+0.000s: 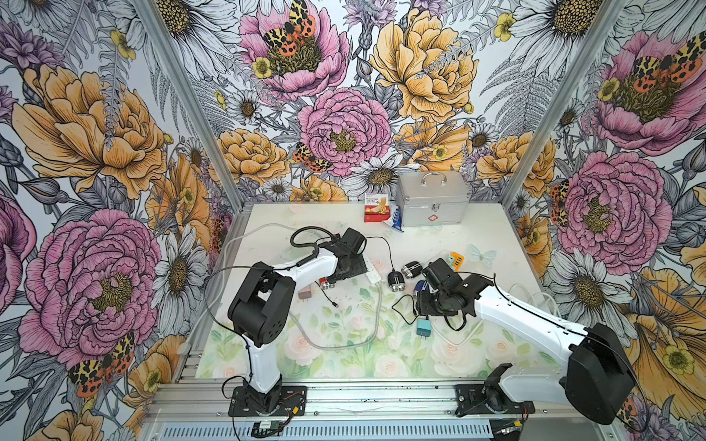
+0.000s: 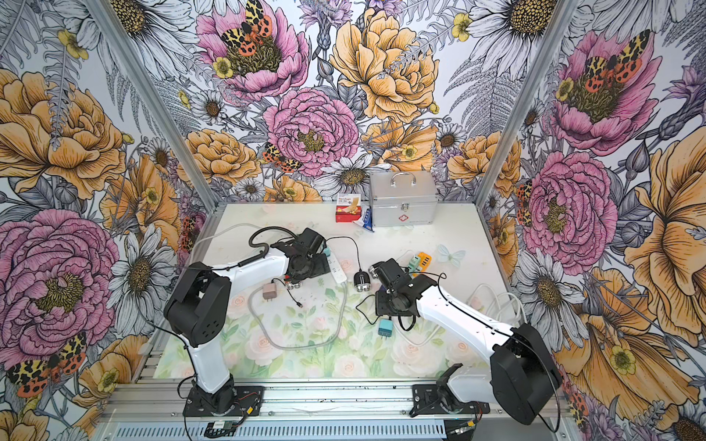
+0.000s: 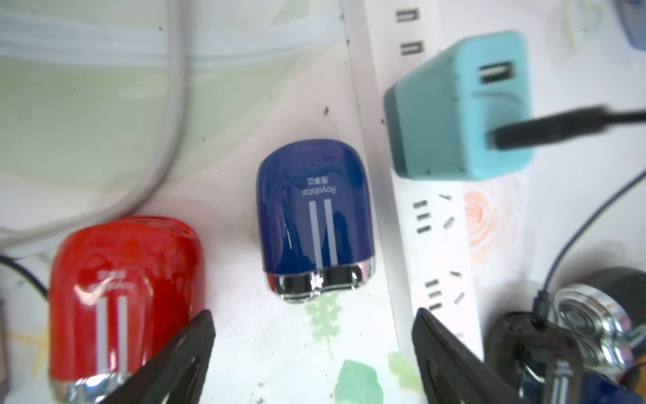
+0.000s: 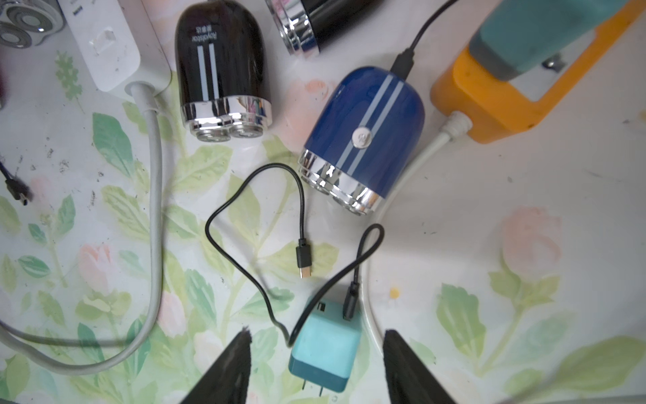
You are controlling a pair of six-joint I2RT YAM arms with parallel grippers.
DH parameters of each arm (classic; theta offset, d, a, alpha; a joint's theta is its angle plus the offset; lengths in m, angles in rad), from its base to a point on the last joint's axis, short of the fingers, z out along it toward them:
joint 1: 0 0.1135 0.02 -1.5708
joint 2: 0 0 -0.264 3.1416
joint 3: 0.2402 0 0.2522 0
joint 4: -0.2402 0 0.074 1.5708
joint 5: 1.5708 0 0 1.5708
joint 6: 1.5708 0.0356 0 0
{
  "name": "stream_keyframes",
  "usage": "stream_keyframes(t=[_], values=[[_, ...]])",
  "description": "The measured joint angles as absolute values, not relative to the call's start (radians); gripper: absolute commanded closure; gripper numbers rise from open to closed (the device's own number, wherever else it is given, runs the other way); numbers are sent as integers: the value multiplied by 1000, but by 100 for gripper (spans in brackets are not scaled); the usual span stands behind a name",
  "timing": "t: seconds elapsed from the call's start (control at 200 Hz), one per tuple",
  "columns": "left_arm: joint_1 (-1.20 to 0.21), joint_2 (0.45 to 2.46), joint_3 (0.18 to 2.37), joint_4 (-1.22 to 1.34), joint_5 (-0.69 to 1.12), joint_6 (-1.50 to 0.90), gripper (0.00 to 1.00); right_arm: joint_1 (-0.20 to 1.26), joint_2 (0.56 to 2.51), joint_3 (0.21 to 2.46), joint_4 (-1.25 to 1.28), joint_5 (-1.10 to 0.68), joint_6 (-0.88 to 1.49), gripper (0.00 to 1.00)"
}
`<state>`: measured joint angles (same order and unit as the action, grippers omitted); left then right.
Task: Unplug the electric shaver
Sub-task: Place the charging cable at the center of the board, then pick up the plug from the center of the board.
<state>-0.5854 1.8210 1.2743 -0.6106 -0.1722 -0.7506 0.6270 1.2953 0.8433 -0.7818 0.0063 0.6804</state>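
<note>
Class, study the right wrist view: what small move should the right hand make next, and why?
Probably advance the open right hand toward the black plug at the rear of the blue shaver. That plug is seated in the shaver, while the hand hovers over the loose teal charger and holds nothing, so reaching the plug seems the natural step before pulling it.

Floral-print worktop: silver metal case and red cardboard box at far edge; white power strip, black electric shaver and teal charger around centre.

Blue shaver lies flat; black cable plugged in.
</note>
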Motion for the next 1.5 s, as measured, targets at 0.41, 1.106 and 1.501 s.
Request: stream_keyframes(t=[0.41, 1.106, 1.501], values=[[-559, 1587, 1135, -632, -224, -657, 11, 682, 1342, 752, -752, 1, 770, 41], [-413, 1437, 1034, -651, -221, -572, 11, 703, 1461, 752, -638, -15, 774, 76], [-264, 1431, 1041, -654, -139, -553, 11, 763, 1394, 1008, -706, -15, 696, 82]])
